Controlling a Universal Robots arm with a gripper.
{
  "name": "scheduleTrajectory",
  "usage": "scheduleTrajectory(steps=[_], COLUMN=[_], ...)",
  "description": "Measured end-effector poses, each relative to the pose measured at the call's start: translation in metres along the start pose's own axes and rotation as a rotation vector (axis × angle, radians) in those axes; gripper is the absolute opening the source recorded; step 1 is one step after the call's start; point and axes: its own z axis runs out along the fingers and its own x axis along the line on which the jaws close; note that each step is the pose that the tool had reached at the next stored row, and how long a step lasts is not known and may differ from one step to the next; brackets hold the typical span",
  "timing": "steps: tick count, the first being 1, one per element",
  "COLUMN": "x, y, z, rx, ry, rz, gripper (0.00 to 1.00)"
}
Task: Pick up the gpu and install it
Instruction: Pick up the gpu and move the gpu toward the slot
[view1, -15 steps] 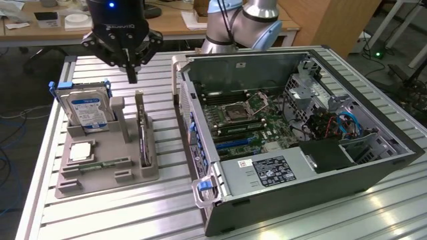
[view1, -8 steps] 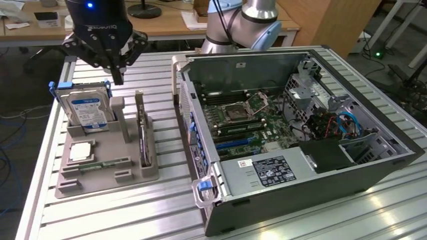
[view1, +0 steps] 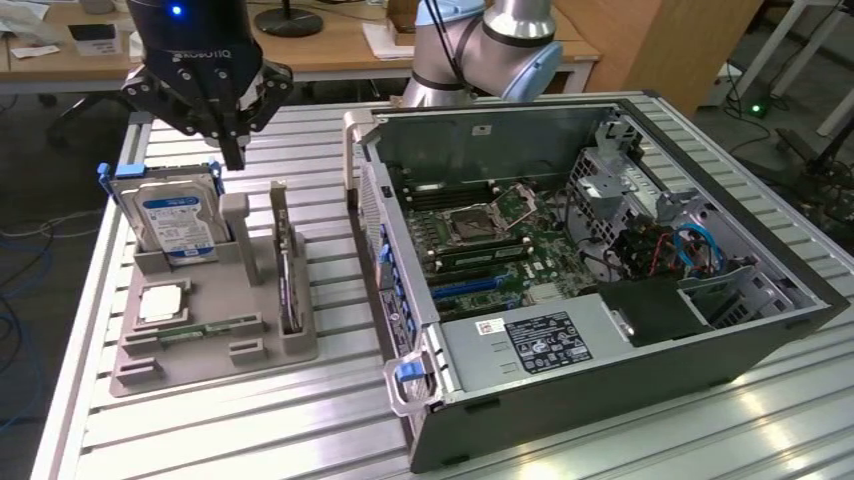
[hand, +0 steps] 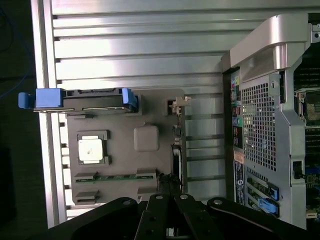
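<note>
Exterior view: gripper (view1: 235, 155), jaws pressed together and holding nothing, hangs above the grey holder (view1: 267, 352) near the hard drive (view1: 174, 222). The gpu (view1: 286, 268) stands on edge in the holder, beside the open computer case (view1: 601, 250). Wrist view: gripper (hand: 168, 202) empty, in line with the gpu (hand: 178, 145) seen edge-on; a sound approach likely centres squarely across that thin edge.
</note>
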Motion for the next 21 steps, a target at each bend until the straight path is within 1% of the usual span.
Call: scheduleTrajectory(steps=[7,8,9,12,14,17,18,19,21], x=[0.0,0.0,0.0,0.0,0.0,0.0002,0.0002,0.0002,0.0002], y=[0.0,0.0,0.0,0.0,0.0,-0.0001,-0.0001,-0.0001,0.0], z=[0.0,0.0,0.0,0.0,0.0,0.0001,0.0001,0.0001,0.0002], rx=[0.0,0.0,0.0,0.0,0.0,0.0,0.0,0.0,0.0], ry=[-0.0001,0.0,0.0,-0.0001,0.0,-0.0001,0.0,0.0,0.0], rz=[0.0,0.0,0.0,0.0,0.0,0.0,0.0,0.0,0.0], gripper=[0.11,0.17,0.17,0.35,0.35,0.53,0.53,0.59,0.59])
